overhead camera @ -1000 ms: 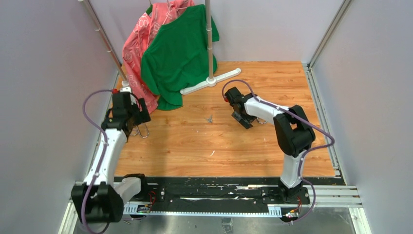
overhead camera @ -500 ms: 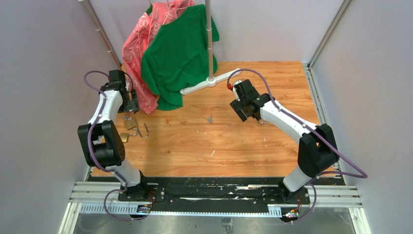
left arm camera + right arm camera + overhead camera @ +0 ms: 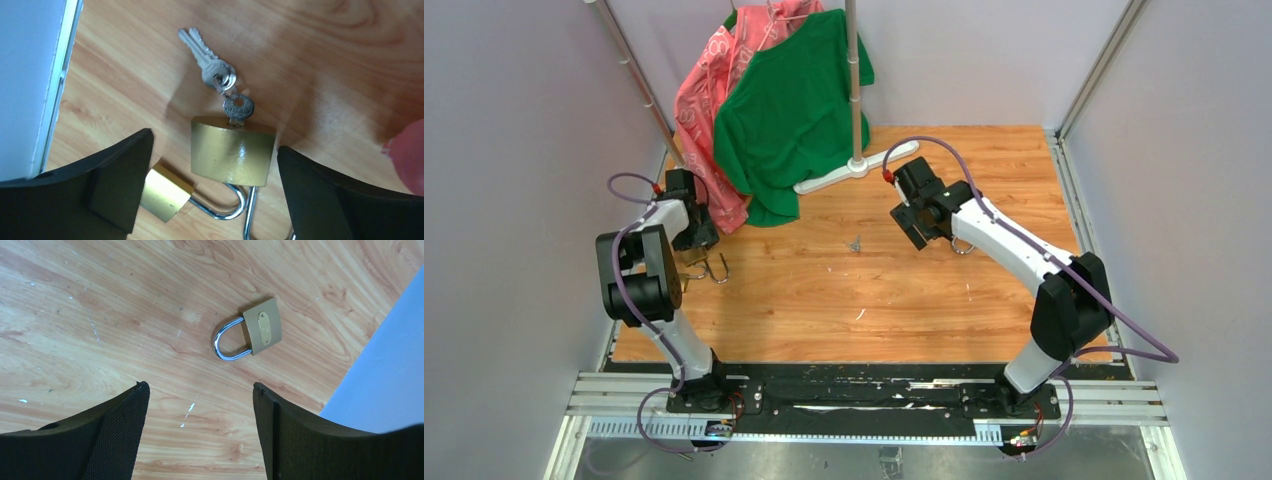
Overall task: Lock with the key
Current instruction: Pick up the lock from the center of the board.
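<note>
In the left wrist view a large brass padlock point(image 3: 232, 156) lies on the wood with one key point(image 3: 238, 107) of a small silvery bunch pushed into its base. The other keys point(image 3: 209, 59) fan out beyond it. A smaller brass padlock point(image 3: 165, 193) lies beside it, and their shackles overlap. My left gripper point(image 3: 214, 145) hangs open above them, a finger on either side. A second tiny key cluster point(image 3: 855, 243) lies mid-table. My right gripper point(image 3: 200, 386) is open and empty above bare wood, short of a third padlock point(image 3: 261, 332).
A clothes rack's white foot point(image 3: 856, 167) stands at the back, with a green shirt point(image 3: 789, 110) and a pink garment point(image 3: 714, 110) hanging low beside my left gripper point(image 3: 700, 236). A wall panel point(image 3: 27, 85) runs close along the left. My right gripper point(image 3: 913, 224) is mid-table.
My left arm has come down, its gripper staying over the padlocks at the left edge. My right gripper has lifted off the table and drawn back from its padlock.
</note>
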Available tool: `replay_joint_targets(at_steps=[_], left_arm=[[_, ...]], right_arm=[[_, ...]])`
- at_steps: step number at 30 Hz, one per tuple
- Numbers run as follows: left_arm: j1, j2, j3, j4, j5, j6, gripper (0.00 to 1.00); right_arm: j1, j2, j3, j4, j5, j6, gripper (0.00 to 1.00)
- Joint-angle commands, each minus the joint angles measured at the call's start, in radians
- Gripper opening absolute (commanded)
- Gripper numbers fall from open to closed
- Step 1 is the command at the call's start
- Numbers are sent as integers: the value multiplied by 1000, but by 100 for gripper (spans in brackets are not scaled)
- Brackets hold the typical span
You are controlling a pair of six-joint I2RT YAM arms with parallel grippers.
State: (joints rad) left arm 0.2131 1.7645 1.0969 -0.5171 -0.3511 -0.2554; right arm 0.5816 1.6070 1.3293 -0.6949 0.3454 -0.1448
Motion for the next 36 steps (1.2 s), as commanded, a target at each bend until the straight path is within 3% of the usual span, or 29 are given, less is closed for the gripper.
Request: replay_joint_targets(at_steps=[1, 10, 13, 16, 19, 23, 27, 33, 36], left_arm=[[-3, 27, -29, 74, -4, -65, 96], [-29, 63, 15, -50, 20, -118, 89], [-30, 74, 22, -83, 110, -159, 81], [-38, 124, 40, -97, 268, -145, 62], [-120, 123, 21, -99, 248, -95, 61], [-201, 83, -55, -92, 263, -73, 48], [-297, -12, -162, -15, 222, -87, 48], [-363, -176, -329, 93, 330, -93, 46], [-377, -172, -329, 106, 402, -79, 56]], right_arm=[[67, 12, 64, -119, 97, 42, 78], [125, 32, 108, -172, 212, 15, 77], [127, 12, 99, -169, 222, 9, 77], [126, -20, 77, -153, 240, -6, 77], [126, -55, 50, -138, 271, -24, 77], [126, -92, 3, -109, 296, -40, 77], [127, -106, -27, -89, 298, -47, 77], [127, -141, -96, -53, 288, -52, 77], [127, -161, -134, -30, 282, -64, 77]])
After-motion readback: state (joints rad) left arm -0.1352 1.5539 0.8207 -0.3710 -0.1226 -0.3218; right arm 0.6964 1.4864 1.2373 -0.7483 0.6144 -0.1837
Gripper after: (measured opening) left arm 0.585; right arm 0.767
